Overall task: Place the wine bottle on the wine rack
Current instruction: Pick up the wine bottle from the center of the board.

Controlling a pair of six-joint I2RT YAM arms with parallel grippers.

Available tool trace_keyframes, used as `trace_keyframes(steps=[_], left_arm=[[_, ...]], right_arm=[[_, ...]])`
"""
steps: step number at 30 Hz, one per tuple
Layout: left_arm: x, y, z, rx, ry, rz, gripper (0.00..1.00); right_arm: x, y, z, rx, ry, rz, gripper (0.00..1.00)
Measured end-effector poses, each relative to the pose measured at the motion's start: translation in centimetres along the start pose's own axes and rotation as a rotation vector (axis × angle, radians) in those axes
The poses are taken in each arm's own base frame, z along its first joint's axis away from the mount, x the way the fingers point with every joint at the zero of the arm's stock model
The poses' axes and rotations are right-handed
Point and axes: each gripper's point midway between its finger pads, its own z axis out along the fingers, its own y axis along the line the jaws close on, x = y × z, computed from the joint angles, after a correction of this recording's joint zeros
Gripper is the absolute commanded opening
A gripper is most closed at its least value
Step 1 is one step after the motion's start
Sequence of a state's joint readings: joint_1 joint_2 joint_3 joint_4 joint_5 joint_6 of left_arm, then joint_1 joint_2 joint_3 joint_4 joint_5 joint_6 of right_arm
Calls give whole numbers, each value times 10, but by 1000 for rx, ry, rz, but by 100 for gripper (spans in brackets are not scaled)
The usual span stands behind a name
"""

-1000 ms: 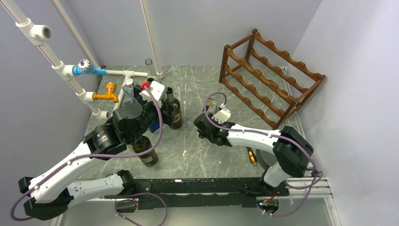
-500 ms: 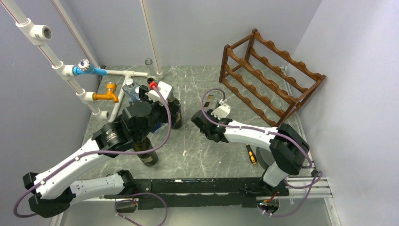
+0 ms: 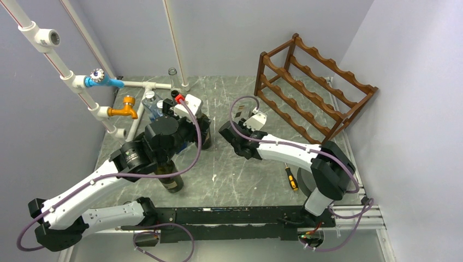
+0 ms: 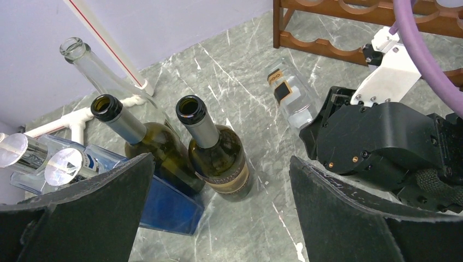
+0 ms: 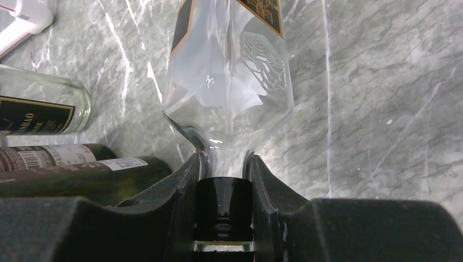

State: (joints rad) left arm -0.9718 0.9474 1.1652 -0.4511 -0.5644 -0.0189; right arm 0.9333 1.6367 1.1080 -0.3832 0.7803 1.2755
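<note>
My right gripper is shut on the black-capped neck of a clear glass wine bottle with a black and gold label. The bottle hangs tilted over the marble floor, in front of the dark reddish-brown wine rack. The rack's lower rails show behind it. The right gripper sits mid-table, left of the rack. My left gripper is open with nothing between its fingers. It hovers over two upright dark bottles and, in the top view, stands at the table's left middle.
Beside the dark bottles are a blue box, a tall clear bottle and silver-capped pieces. White pipes with taps line the left. A dark bottle stands near the left arm and a screwdriver near the right.
The right arm has carried the clear bottle a little left and farther back. The left gripper has moved right, over the standing bottles, still open.
</note>
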Motion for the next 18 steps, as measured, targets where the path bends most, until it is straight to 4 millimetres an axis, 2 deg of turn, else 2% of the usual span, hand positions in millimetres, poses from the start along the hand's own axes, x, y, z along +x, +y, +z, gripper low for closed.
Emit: trace_keyframes(steps=[6,13,16,18], left_arm=[[0,2,0,-10,0,17,100],[-2,3,-2,-9,-7,24,100],[-4,5,-5,-10,-17,18,100],[-6,5,-6,-11,-23,14,100]], right_arm=[[1,-11,4,15,-7,-55,0],[27,-53,10,40,38,-179,0],[39,-65,16,78,59,-237,10],[50,-73,22,118,85,-292,21]])
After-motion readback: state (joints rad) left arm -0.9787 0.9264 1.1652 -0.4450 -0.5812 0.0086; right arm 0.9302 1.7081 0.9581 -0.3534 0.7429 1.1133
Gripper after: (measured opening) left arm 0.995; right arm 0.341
